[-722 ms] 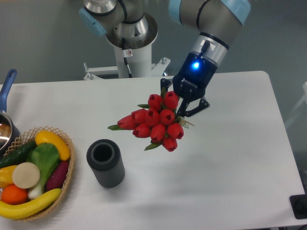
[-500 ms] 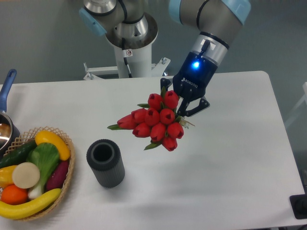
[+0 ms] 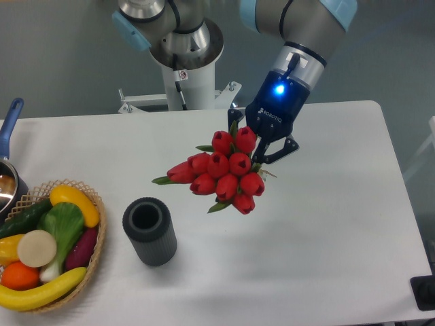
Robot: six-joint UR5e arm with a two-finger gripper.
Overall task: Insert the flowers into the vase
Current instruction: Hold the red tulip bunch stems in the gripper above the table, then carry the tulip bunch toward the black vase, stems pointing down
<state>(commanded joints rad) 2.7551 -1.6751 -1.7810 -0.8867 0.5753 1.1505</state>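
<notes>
Carry step is judged in hand: the flowers (image 3: 224,173) are held off the table (image 3: 326,224) by the gripper (image 3: 264,151), which is clamped on the stem end; stems are mostly hidden behind the buds. The bunch is tilted, with buds pointed up toward the camera and stems behind and below them. The vase (image 3: 149,231) is stood upright on the table, well apart from the bunch, lower left of it, mouth open and nothing seen inside.

Next move, as judged: the bunch must be brought over the vase mouth and lowered in. As held, buds face up toward the camera, with the stems below them.

A basket (image 3: 95,238) of vegetables and fruit is placed just left of the vase, near but not touching. A pot (image 3: 8,180) with a blue handle is cut off at the left edge. Nothing is seen between bunch and vase. Basket rim could be brushed if the approach drifts left.
</notes>
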